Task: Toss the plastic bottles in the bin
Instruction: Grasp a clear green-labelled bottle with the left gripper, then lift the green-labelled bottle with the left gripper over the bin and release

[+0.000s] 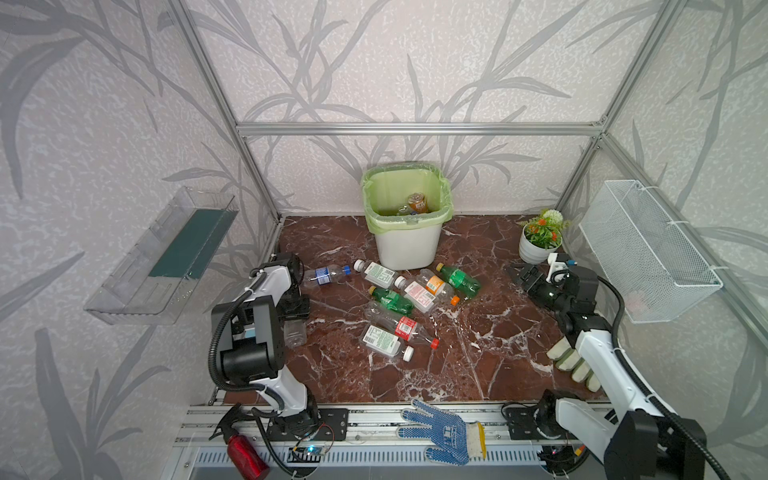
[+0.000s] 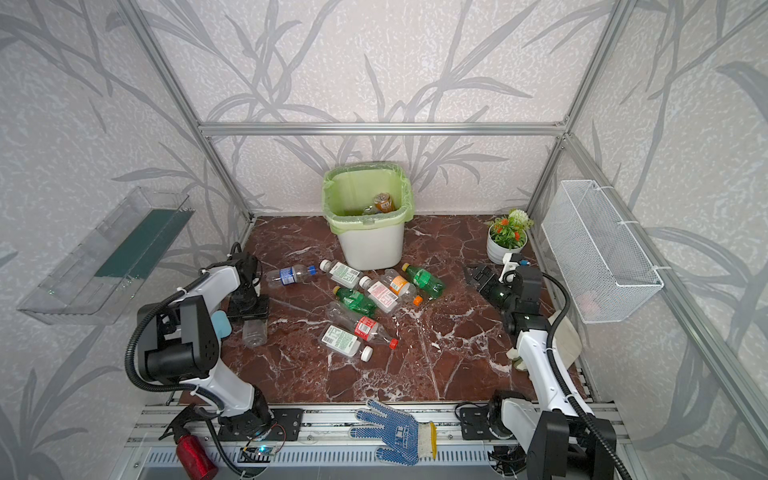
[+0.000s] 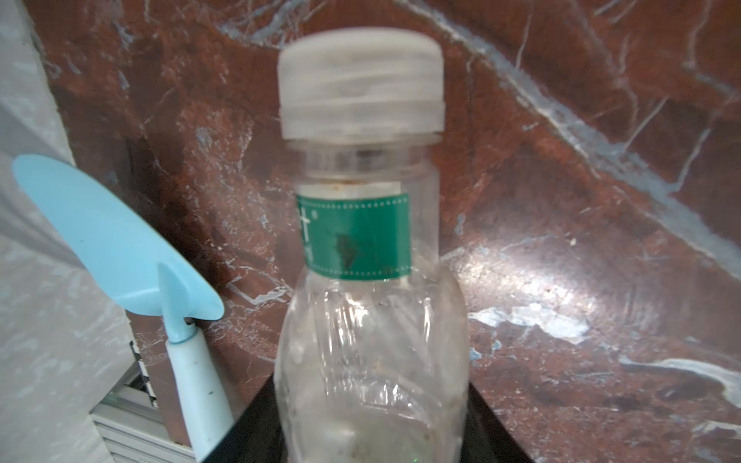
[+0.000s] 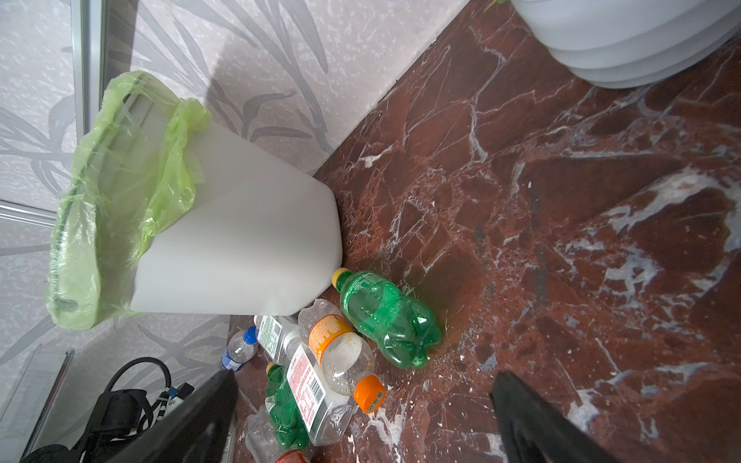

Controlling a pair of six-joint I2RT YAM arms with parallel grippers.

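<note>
My left gripper (image 1: 296, 316) is shut on a clear bottle (image 1: 295, 332) with a white cap and a green neck label (image 3: 361, 236), near the floor's left edge. The bottle's body fills the gap between the black jaws in the left wrist view. Several plastic bottles lie in a heap in front of the bin (image 1: 405, 249): a blue-labelled one (image 1: 324, 275), a green one (image 1: 459, 279) and an orange-capped one (image 4: 345, 352) among them. An orange-labelled bottle (image 1: 417, 202) lies inside the bin's green bag. My right gripper (image 1: 521, 276) stands open and empty right of the heap.
A white flower pot (image 1: 536, 247) stands at the back right. A wire-mesh basket (image 1: 648, 253) hangs on the right wall and a clear shelf (image 1: 166, 257) on the left. A blue trowel (image 3: 112, 240) lies by the left wall. A dotted glove (image 1: 444, 432) and a red spray bottle (image 1: 245, 453) lie on the front rail.
</note>
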